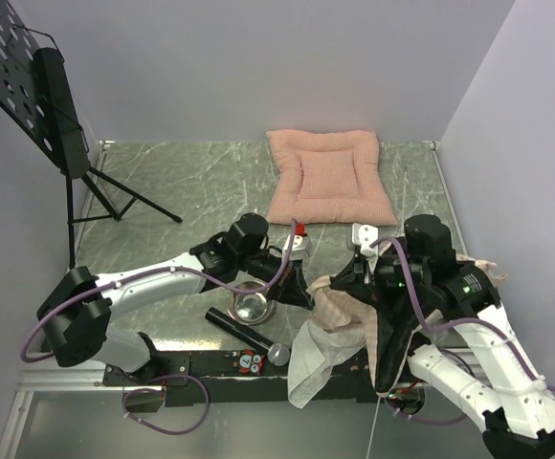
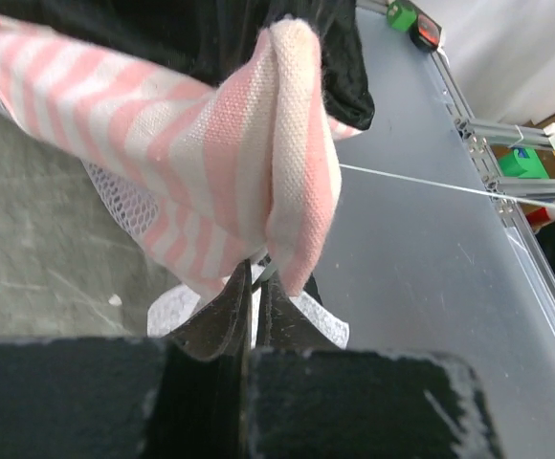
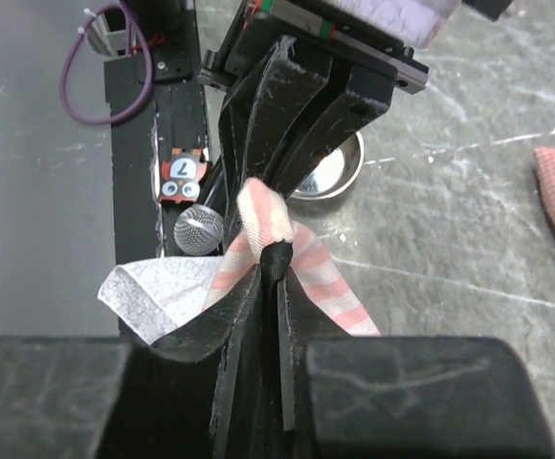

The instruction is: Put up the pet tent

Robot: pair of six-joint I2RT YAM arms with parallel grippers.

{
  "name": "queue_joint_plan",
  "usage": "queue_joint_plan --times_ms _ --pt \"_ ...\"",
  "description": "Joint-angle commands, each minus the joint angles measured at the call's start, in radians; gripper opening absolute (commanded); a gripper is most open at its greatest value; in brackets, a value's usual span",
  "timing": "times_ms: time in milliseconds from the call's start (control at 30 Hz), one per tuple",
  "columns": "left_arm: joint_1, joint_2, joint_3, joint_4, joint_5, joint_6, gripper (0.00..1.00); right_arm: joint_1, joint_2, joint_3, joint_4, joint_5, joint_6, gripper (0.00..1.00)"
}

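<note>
Pet tent [image 1: 335, 316] (crumpled) stretches lengthwise near-to-far.

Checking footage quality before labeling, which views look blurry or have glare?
Top external view: sharp, evenly lit, soft shadows, a glint on the steel bowl. Left wrist view: the pet tent crisp up close, dark foreground blurred. Right wrist view: tabletop sharp, dark foreground out of focus.

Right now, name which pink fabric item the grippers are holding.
The striped pet tent, bunched up in front: left gripper and right gripper both pinch it. The plain quilted cushion lies flat farther back, untouched.
</note>
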Motion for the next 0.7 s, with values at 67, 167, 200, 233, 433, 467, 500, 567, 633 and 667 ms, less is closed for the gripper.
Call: queue_joint_plan --times_ms 67,167,200,233,433,467,500,567,633,667 --pt "-0.014 0.071 0.038 -0.14 -0.054 0.026 0.01 0.009 0.007 0.03 0.044 -0.072 0.019 0.16" --pt "-0.016 0.1 0.076 -0.197 -0.056 0.037 0.01 0.015 0.022 0.025 0.034 -0.078 0.005 0.11" --pt "-0.017 0.107 0.087 -0.205 -0.057 0.039 0.01 0.021 0.027 0.022 0.025 -0.075 -0.001 0.1" --pt "-0.017 0.11 0.096 -0.209 -0.057 0.037 0.01 0.029 0.035 0.019 0.008 -0.069 -0.019 0.08" --pt "-0.011 0.082 0.122 -0.203 -0.059 0.002 0.01 0.049 0.049 -0.007 -0.097 -0.049 -0.113 0.02" --pt "-0.007 0.074 0.118 -0.191 -0.065 -0.006 0.01 0.055 0.045 -0.009 -0.098 -0.053 -0.115 0.01" --pt "-0.005 0.052 0.112 -0.174 -0.083 -0.014 0.01 0.058 0.035 -0.007 -0.091 -0.053 -0.109 0.0" --pt "-0.002 0.012 0.116 -0.166 -0.128 0.003 0.01 0.066 0.026 0.014 -0.084 -0.053 -0.103 0.0" --pt "0.002 -0.017 0.136 -0.174 -0.171 0.026 0.01 0.067 0.019 0.054 -0.072 -0.056 -0.099 0.06" --pt "0.006 -0.033 0.156 -0.189 -0.189 0.04 0.01 0.067 0.018 0.075 -0.061 -0.058 -0.095 0.12"
